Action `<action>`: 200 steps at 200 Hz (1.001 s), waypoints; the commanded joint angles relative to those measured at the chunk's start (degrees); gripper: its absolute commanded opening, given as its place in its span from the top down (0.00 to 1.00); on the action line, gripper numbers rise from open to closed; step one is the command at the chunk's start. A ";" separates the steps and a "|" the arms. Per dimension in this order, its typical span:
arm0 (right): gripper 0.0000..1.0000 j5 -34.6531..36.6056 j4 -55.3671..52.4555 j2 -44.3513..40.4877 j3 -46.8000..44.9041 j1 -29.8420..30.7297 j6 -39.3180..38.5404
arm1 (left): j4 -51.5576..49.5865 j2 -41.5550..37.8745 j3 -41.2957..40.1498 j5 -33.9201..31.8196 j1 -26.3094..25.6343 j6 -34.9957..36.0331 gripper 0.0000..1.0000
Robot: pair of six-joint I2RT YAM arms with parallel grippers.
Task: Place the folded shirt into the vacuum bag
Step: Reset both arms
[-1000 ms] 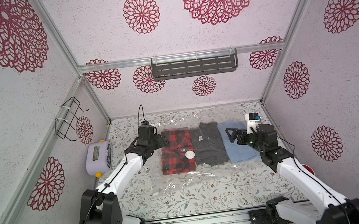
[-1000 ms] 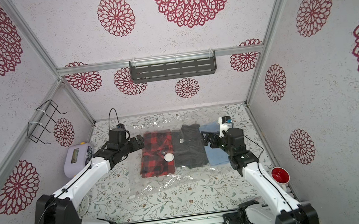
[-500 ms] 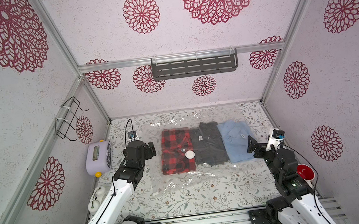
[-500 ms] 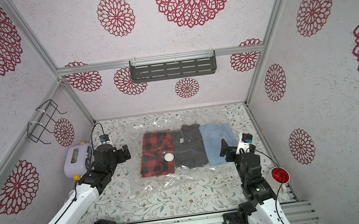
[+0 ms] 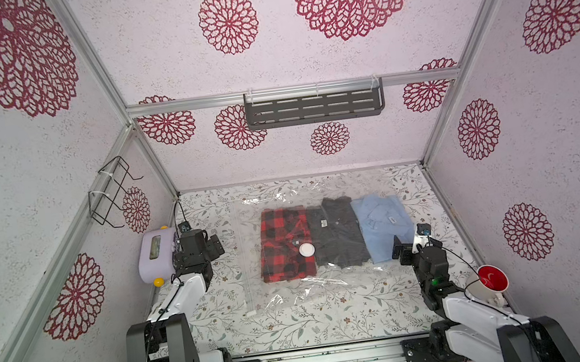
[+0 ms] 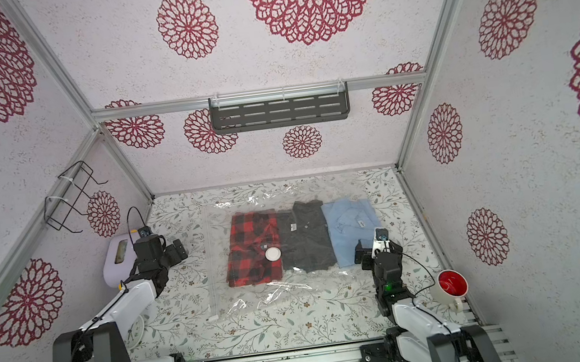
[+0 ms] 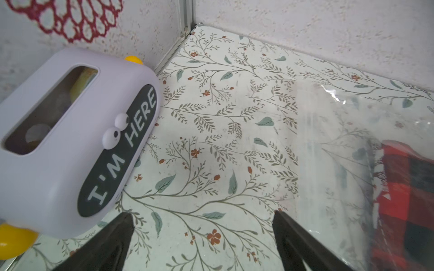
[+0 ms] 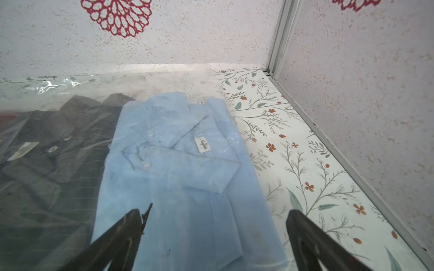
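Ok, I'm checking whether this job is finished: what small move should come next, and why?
Probably just park both arms. The blue shirt lies under the plastic of the bag beside the dark shirt, and the left gripper and right gripper are open and empty, so nothing seems left to place.

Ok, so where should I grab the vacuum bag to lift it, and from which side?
Probably the zip strip along the edge of the vacuum bag nearest the left gripper. The bag lies flat and that band is clear of the checked shirt, so come in low from that side, one finger sliding under.
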 commanded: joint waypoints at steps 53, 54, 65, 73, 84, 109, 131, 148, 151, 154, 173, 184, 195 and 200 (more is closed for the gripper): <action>0.01 -2.69 24.96 14.22 2.43 -1.56 -3.69 | 23.43 4.71 -5.63 8.15 3.23 2.60 0.03; 0.01 -2.73 24.95 14.21 2.51 -1.57 -3.72 | 23.64 4.69 -5.66 8.08 3.29 2.61 0.03; 0.01 -3.08 25.25 14.63 2.67 -1.57 -4.25 | 26.27 4.49 -6.88 7.22 3.63 2.86 0.03; 0.01 -3.05 25.90 14.97 2.67 -1.58 -4.50 | 26.92 4.49 -7.19 7.43 3.76 3.04 0.03; 0.01 -3.14 29.46 16.96 1.57 -1.74 -5.17 | 27.20 4.23 -7.42 7.65 3.73 3.21 0.03; 0.01 -4.04 41.77 25.97 0.29 -2.45 -5.45 | 32.86 3.21 -10.60 7.23 3.87 3.59 0.03; 0.01 -6.75 37.97 26.66 2.57 -2.37 -6.92 | 51.93 7.20 -18.25 8.49 4.34 4.00 0.03; 0.01 -6.29 35.51 26.68 3.85 -2.38 -6.66 | 53.41 10.41 -17.81 13.32 4.33 6.06 0.03; 0.01 -6.36 35.10 26.65 3.97 -2.41 -6.58 | 53.10 10.80 -17.26 13.77 4.20 6.35 0.03; 0.01 -6.66 34.63 26.54 4.14 -2.45 -6.45 | 52.00 10.89 -16.65 13.94 4.11 6.53 0.03; 0.01 -6.82 33.44 26.67 4.76 -2.92 -5.88 | 44.59 10.05 -13.63 12.89 3.28 6.61 0.03; 0.01 -7.63 32.17 26.62 5.36 -3.79 -5.05 | 45.97 10.84 -13.59 12.35 3.00 7.20 0.03; 0.01 -8.20 32.07 26.61 5.41 -4.21 -4.85 | 45.36 10.92 -13.23 11.91 2.82 7.20 0.03; 0.01 -8.21 32.06 26.60 5.42 -4.21 -4.89 | 44.58 10.72 -13.05 11.71 2.66 7.10 0.03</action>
